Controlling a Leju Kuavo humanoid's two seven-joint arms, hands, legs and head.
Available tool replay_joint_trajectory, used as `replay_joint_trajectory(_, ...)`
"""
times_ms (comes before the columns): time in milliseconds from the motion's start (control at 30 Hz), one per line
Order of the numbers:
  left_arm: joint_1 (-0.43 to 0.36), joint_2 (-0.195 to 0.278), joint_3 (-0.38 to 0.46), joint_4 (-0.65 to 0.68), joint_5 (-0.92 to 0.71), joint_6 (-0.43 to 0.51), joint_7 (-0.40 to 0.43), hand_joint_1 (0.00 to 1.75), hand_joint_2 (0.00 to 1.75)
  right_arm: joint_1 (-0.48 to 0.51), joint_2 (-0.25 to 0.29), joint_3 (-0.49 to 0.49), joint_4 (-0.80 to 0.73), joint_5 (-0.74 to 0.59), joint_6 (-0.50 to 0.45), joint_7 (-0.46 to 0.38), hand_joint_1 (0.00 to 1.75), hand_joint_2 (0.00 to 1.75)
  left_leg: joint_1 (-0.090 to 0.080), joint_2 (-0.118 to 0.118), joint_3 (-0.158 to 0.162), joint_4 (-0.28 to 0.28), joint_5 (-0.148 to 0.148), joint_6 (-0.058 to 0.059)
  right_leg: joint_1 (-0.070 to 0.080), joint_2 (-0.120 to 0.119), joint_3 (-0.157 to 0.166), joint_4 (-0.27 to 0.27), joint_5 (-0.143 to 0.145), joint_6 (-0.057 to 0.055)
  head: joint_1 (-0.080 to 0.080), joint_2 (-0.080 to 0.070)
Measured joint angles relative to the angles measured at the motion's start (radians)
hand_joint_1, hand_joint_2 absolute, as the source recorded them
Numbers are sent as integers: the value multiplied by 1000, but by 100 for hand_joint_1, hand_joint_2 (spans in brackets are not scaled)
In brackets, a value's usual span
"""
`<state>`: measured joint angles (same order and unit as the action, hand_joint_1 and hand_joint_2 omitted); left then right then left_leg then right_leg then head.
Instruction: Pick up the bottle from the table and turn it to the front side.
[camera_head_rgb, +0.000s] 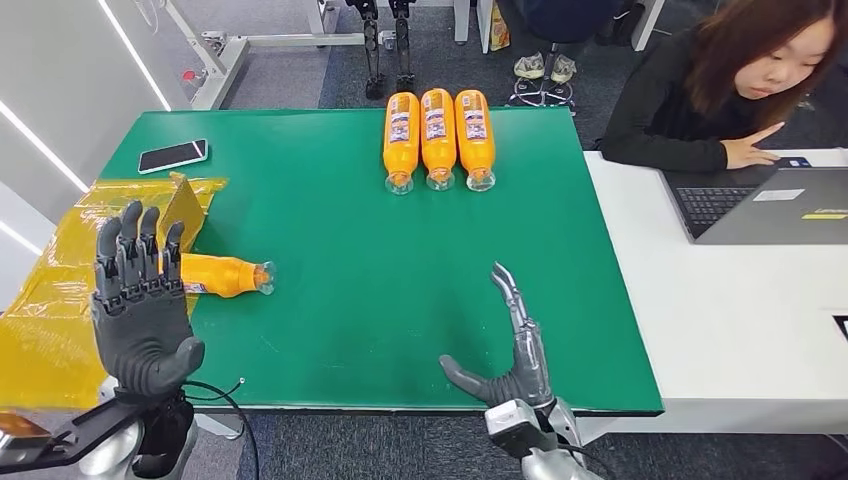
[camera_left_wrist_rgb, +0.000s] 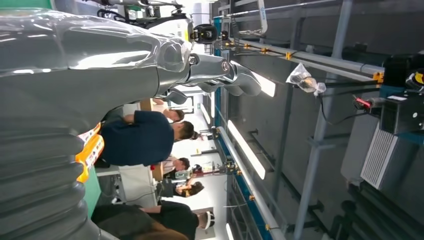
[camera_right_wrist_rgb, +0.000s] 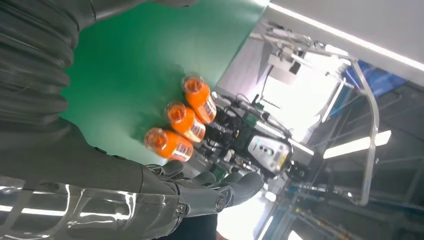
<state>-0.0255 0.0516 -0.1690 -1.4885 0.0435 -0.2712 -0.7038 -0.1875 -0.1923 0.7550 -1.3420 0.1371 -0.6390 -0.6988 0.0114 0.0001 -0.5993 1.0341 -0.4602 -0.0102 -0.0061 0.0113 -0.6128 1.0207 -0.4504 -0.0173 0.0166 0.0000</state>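
Our left hand (camera_head_rgb: 140, 300) is raised with fingers spread wide and holding nothing; the bottle (camera_head_rgb: 225, 275) lies on its side on the green table (camera_head_rgb: 330, 250) just beyond those fingers, cap end pointing toward our right hand (camera_head_rgb: 505, 350), which hovers wide and empty well away from it. We judge the main risk is rolling: a fingertip nudge could send the round bottle sliding off before we close. The crinkled yellow wrap (camera_head_rgb: 60, 290) beside our left hand could also snag fingers. Three bottles (camera_head_rgb: 437, 140) lie far ahead, unlikely to interfere.
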Motion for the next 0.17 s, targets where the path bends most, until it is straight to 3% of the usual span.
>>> replay_joint_trajectory(167, 49, -15, -11, -42, -12, 21, 0, 0, 175, 51, -70, -24, -121, -11, -27, -3, 0, 175, 0, 0, -1, 0, 0, 0, 0, 0, 0, 0, 0, 0, 0, 0)
